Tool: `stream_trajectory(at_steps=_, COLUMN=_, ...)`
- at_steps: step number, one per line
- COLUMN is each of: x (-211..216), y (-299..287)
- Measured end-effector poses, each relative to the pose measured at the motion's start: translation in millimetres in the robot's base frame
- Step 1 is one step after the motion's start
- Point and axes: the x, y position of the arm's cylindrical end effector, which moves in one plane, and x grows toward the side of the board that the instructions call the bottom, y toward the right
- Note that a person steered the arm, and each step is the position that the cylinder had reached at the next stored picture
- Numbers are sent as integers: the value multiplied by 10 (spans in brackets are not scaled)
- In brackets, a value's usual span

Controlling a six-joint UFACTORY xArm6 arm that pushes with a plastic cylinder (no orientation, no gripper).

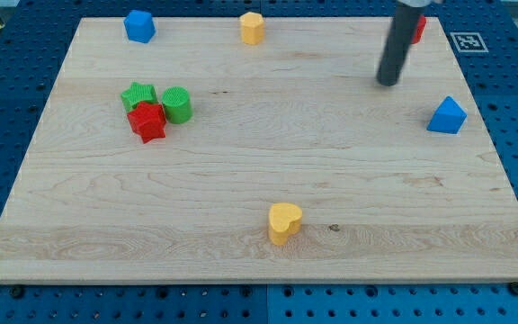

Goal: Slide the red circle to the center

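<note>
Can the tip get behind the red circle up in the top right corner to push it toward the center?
Probably, but tightly. The red circle sits near the board's top-right edge, mostly hidden behind the rod. My tip is just below-left of it, with no block between.

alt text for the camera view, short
My tip sits just below the partly hidden red circle at the wooden board's top right. Seven other blocks are scattered, three clustered at the view's left.

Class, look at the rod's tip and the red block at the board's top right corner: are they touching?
Apart. The camera view shows my tip resting on bare wood below the red block, with board visible between them; only the rod's upper shaft overlaps the block.
</note>
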Motion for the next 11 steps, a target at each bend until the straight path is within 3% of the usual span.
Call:
stream_trajectory(at_steps=1, x=-32, y=863)
stream_trajectory(at_steps=2, x=-352, y=1165)
stream_trajectory(at_steps=4, x=-1183, y=923)
stream_trajectory(at_steps=5, x=-1183, y=858)
stream_trajectory(at_steps=9, x=-1175, y=-561)
stream_trajectory(at_steps=11, x=-577, y=-1022)
